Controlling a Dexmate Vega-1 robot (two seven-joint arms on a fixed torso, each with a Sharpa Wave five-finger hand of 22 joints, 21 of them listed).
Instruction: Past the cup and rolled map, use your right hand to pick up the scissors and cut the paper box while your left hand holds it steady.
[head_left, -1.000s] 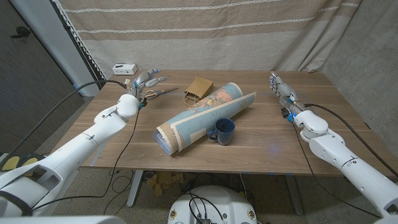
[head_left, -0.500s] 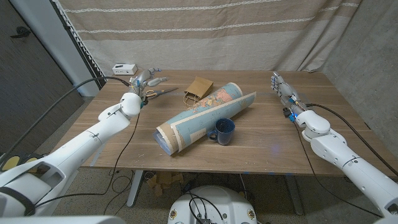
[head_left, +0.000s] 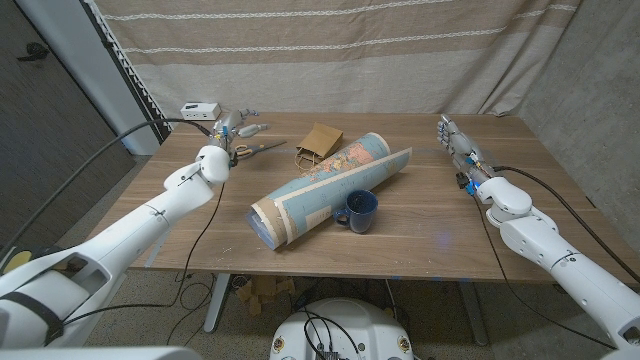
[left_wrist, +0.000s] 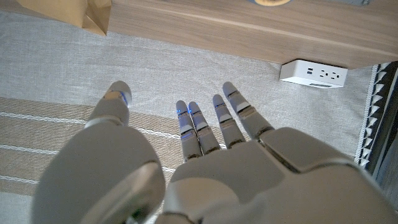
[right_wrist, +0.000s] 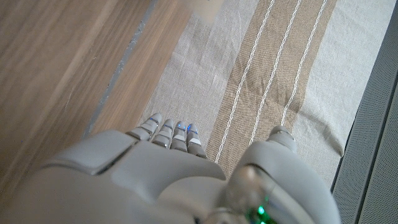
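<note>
Left robot hand (head_left: 228, 125): empty, fingers spread; has stayed nearly in place, turning slightly, just beyond the scissors (head_left: 252, 150).
Right robot hand (head_left: 455, 143): unchanged at the right side of the bench (head_left: 420, 215), empty, fingers extended.
Scissors: lying untouched on the bench, far left.
Paper box (head_left: 318, 140): brown, behind the rolled map (head_left: 325, 187), unmoved.
Cup (head_left: 360, 210): blue, touching the map's near side.
White power strip (head_left: 200, 109): far left corner.
</note>
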